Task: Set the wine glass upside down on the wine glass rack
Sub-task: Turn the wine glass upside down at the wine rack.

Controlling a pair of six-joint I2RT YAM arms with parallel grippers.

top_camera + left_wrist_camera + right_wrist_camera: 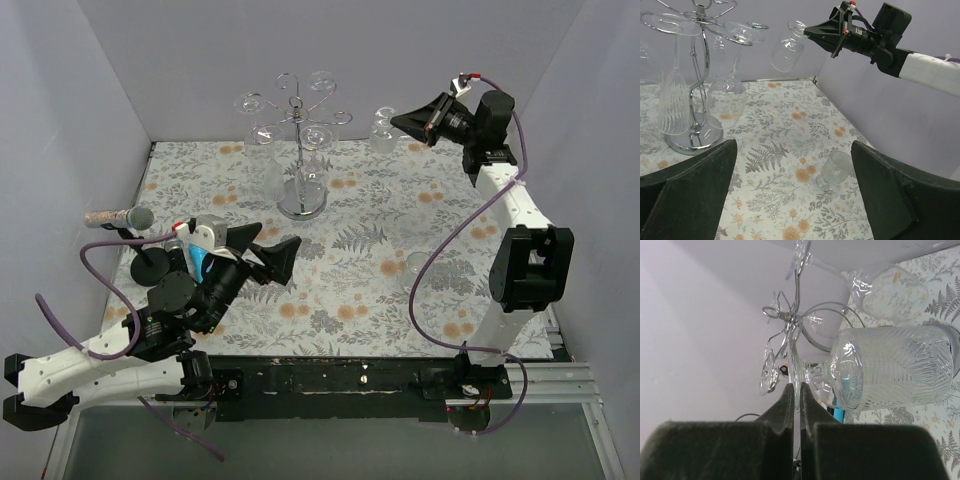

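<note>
Right jaws tight on one wine glass [890,365] — one rack [302,203].

We note: silver wine glass rack [301,203] at twelve o'clock; grey-fern, orange-flower cloth [380,290]; clear, herringbone-cut wine glass [895,365].

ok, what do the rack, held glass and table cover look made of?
Rack: looks like polished metal wire, probably chromed; mirror-bright base, thin curled arms.
Held glass: clear glass or possibly plastic; see-through, ribbed pattern on the bowl.
Cover: matte floral-printed sheet, cloth or paper, cannot tell.
</note>
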